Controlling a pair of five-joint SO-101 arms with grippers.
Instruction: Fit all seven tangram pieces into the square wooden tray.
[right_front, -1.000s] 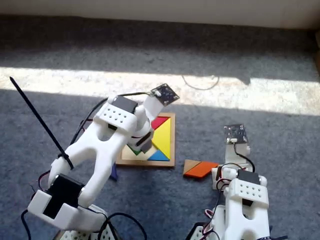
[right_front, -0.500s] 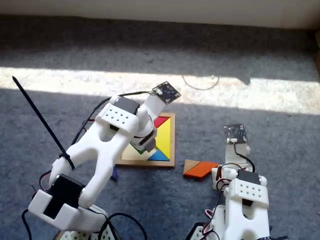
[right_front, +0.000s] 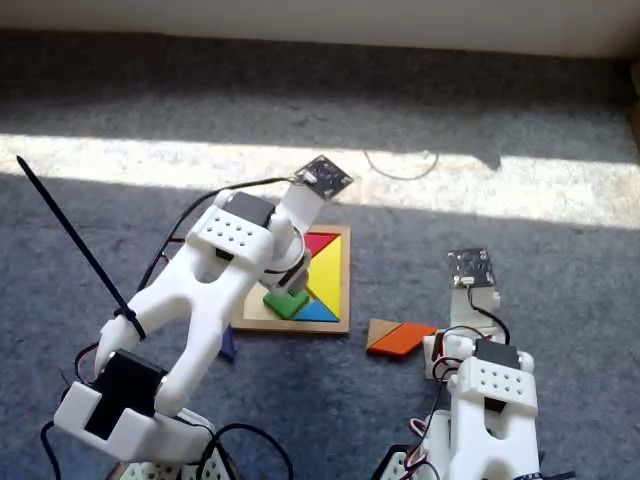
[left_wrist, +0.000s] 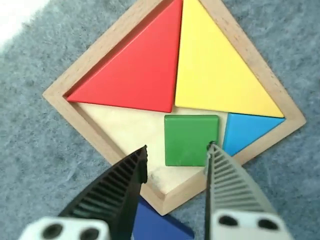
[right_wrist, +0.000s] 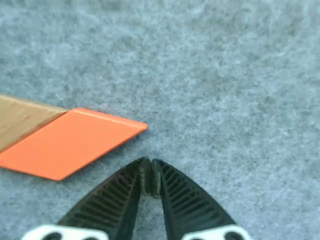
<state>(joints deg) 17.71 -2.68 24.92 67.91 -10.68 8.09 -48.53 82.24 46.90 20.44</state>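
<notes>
Care is needed: the green square (left_wrist: 191, 139) lies in the tray (left_wrist: 75, 114) at lower centre, between the spread jaws of the left claw (left_wrist: 178, 146); it is best nudged flush against the blue triangle (left_wrist: 247, 132).

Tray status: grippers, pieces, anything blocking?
Left gripper open over green square, lying in the tray. Right gripper shut, beside orange parallelogram on carpet. Dark blue piece outside, by tray edge.
</notes>
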